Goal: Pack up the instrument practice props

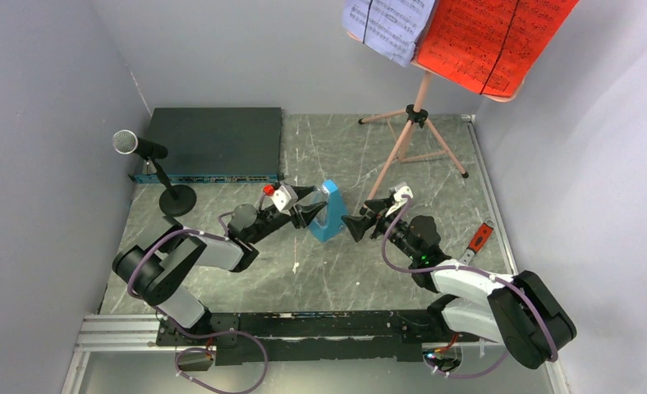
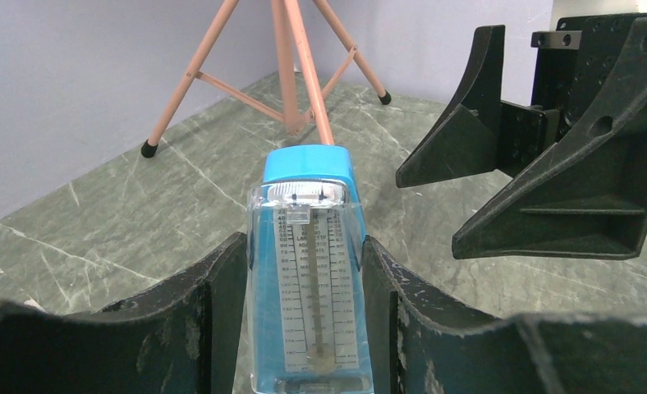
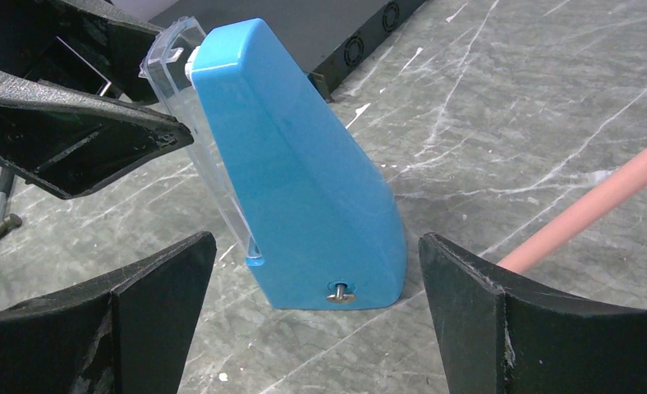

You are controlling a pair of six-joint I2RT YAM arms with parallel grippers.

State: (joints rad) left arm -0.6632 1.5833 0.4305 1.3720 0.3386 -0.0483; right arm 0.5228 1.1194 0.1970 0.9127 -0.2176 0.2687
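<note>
The blue pyramid metronome (image 1: pixel 328 212) (image 3: pixel 304 189) is held up off the table, mid-table. My left gripper (image 1: pixel 310 207) (image 2: pixel 304 246) is shut on its clear front cover (image 2: pixel 308 271), one finger pressed against each side. My right gripper (image 1: pixel 357 220) (image 3: pixel 316 242) stands open just right of the metronome, facing the side with the winding key and not touching it. It also shows in the left wrist view as the right gripper (image 2: pixel 468 189). The black microphone (image 1: pixel 127 142) stands on its round-base stand at the left. The pink tripod music stand (image 1: pixel 415 123) at the back holds a red sheet (image 1: pixel 493 37) and a lavender sheet (image 1: pixel 390 25).
A large flat black electronics box (image 1: pixel 209 144) lies at the back left, behind the microphone. A red-handled tool (image 1: pixel 480 238) lies by the right wall. A pink tripod leg (image 3: pixel 599 197) runs close behind my right gripper. Grey walls enclose the table on three sides.
</note>
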